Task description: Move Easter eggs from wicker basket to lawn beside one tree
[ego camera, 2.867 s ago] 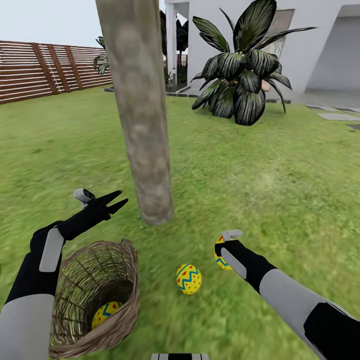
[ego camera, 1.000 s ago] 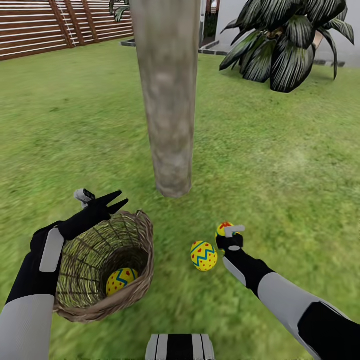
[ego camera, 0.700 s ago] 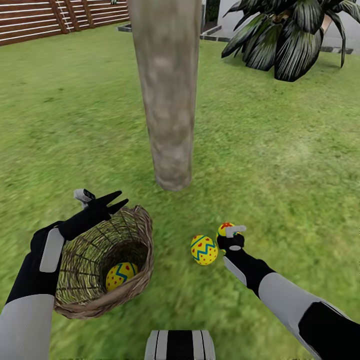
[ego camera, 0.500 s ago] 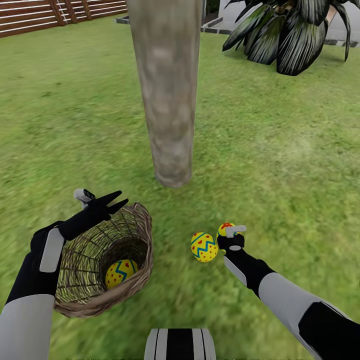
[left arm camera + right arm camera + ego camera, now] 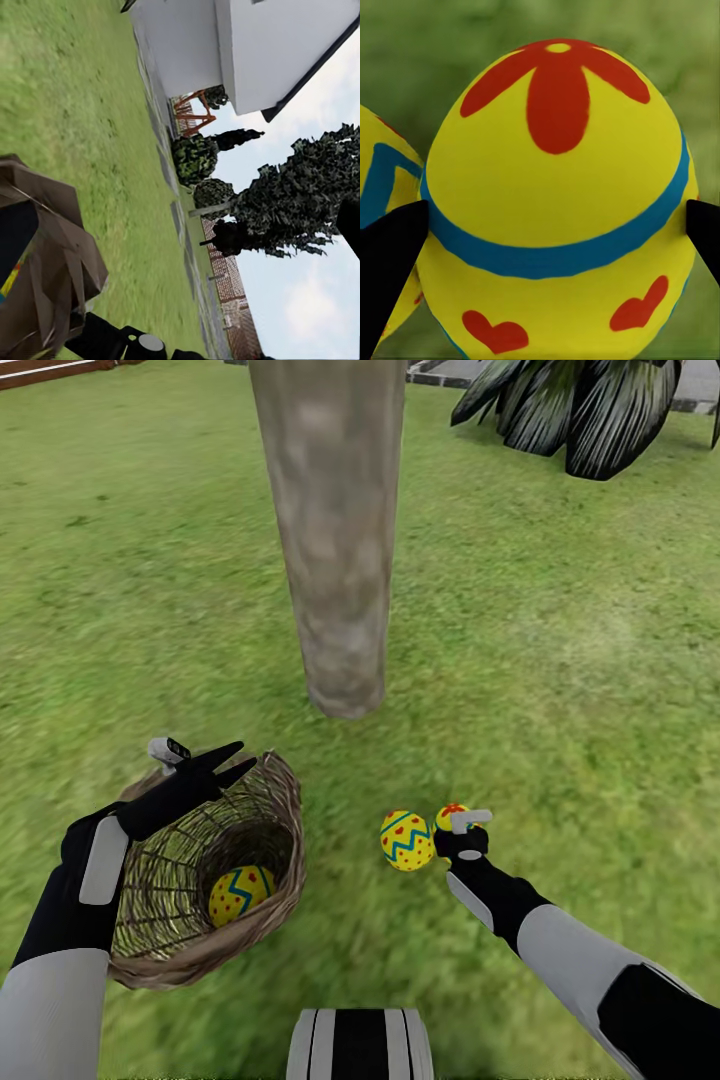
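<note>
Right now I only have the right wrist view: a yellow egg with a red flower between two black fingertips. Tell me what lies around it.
Observer: The right gripper holds that flower egg low over the green lawn, beside a second yellow egg with a blue zigzag.
Operator: Give me the tree.
Observer: The thick grey-beige trunk stands just beyond both eggs.
Operator: Report the basket.
Observer: The round brown wicker basket has one egg inside; the left gripper hangs open above its rim.
</note>
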Tool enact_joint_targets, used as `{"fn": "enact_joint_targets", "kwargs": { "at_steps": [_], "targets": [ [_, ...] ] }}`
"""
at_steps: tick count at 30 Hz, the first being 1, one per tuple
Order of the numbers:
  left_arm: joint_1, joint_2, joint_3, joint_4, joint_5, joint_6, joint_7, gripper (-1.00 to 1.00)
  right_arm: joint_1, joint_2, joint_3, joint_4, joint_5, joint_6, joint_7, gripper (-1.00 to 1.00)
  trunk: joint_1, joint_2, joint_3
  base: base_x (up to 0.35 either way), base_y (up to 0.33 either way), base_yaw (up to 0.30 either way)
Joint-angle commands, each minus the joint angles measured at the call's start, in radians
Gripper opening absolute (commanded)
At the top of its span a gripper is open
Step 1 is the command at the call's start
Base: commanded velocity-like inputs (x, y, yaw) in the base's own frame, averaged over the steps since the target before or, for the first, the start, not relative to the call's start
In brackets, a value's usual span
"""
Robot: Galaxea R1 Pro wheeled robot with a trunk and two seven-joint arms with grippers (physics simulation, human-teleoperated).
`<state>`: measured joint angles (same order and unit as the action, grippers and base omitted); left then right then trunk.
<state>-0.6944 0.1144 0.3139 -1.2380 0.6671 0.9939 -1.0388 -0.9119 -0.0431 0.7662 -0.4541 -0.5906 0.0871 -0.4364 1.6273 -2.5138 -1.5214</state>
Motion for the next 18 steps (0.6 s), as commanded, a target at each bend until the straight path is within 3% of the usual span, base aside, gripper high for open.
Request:
{"fn": "enact_joint_targets", "kwargs": {
  "at_steps": [1,12,18],
  "targets": [
    [-0.001,0.0,0.001,0.0,0.0,0.005,-0.003,1.0,-0.001,-0.001,0.008,-0.003,-0.003,0.008,-0.008,-1.0,0.0,-0.001,-0.005,0.0,0.0,0.0],
    [-0.001,-0.001,0.001,0.002,0.0,0.005,-0.003,1.0,-0.001,-0.003,0.008,-0.004,-0.003,0.007,-0.013,-1.0,0.003,-0.002,-0.032,0.0,0.0,0.0],
    [-0.001,-0.001,0.001,0.002,0.0,0.005,-0.003,1.0,-0.001,-0.001,0.008,-0.006,-0.004,0.006,-0.066,-1.0,0.006,-0.004,-0.055,0.0,0.0,0.0]
  ]
}}
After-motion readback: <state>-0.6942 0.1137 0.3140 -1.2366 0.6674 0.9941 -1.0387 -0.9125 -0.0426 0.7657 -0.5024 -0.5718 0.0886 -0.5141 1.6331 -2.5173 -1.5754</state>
